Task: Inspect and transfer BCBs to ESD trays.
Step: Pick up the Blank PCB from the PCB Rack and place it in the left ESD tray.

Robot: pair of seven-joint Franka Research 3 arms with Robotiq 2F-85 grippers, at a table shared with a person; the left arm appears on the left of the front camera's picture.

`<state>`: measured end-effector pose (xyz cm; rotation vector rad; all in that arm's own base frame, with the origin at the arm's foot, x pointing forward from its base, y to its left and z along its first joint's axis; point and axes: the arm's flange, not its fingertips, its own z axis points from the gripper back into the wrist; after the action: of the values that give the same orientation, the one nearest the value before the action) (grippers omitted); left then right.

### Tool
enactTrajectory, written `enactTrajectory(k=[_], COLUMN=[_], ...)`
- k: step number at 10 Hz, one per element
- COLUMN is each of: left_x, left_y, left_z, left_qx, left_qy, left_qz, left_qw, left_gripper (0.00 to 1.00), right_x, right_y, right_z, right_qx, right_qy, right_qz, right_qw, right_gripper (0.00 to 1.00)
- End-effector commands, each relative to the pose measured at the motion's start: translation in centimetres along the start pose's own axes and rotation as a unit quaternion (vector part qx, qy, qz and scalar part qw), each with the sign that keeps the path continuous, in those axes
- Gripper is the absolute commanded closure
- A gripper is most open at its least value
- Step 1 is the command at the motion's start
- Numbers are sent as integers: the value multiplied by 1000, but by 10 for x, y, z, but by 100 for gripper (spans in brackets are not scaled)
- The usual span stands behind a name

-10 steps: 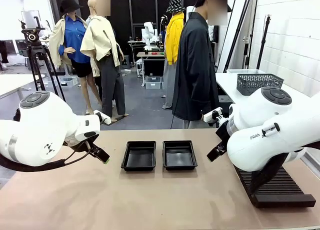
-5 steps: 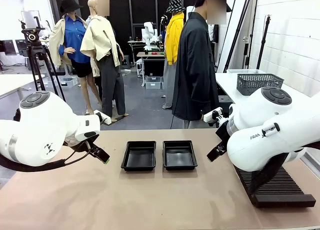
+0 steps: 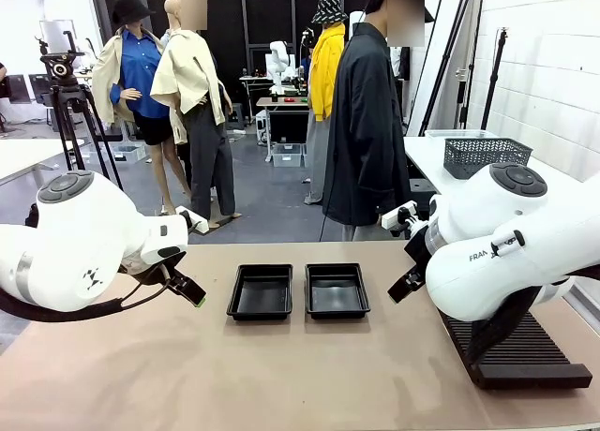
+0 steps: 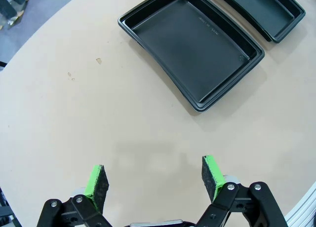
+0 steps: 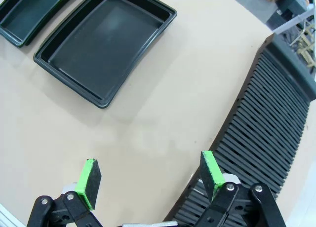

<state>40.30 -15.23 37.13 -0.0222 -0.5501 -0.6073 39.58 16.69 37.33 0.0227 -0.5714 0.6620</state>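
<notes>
Front view: the two trays lie side by side on the table (image 3: 281, 375), around its middle and toward the far edge; the left tray (image 3: 261, 291) and right tray (image 3: 337, 290) sit close but apart, long sides parallel, each floor showing plain black; the left gripper (image 3: 195, 296) hangs above the tabletop to the left of the left tray, apart from it; the right gripper (image 3: 401, 286) hangs to the right of the right tray, between it and the rack (image 3: 520, 356) at the table's right side.

Left wrist view: the left gripper (image 4: 154, 173) is released, jaws wide, its green pads (image 4: 95, 180) well apart over bare tabletop, grasping nothing; the left tray (image 4: 192, 49) lies ahead of the fingers, the right tray (image 4: 266, 10) just beyond it.

Right wrist view: the right gripper (image 5: 150, 177) is likewise released and grasps nothing; the right tray (image 5: 103, 44) lies ahead, the left tray (image 5: 29, 10) past it at the corner; the ribbed rack (image 5: 276, 118) lies just beside one finger.
</notes>
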Motion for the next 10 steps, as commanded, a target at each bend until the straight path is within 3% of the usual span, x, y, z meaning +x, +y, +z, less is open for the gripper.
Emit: enactTrajectory(k=[1, 10], left_x=[0, 0], left_y=[1, 1], left_z=[0, 0], left_qx=[0, 0], left_qy=[0, 0], left_qz=[1, 1], left_qw=[1000, 1000], left_gripper=[0, 0], right_x=[0, 0], right_y=[0, 0], right_z=[0, 0], right_qx=[0, 0], right_qy=[0, 0], right_qz=[0, 0], right_qw=[1000, 1000], right_gripper=[0, 0])
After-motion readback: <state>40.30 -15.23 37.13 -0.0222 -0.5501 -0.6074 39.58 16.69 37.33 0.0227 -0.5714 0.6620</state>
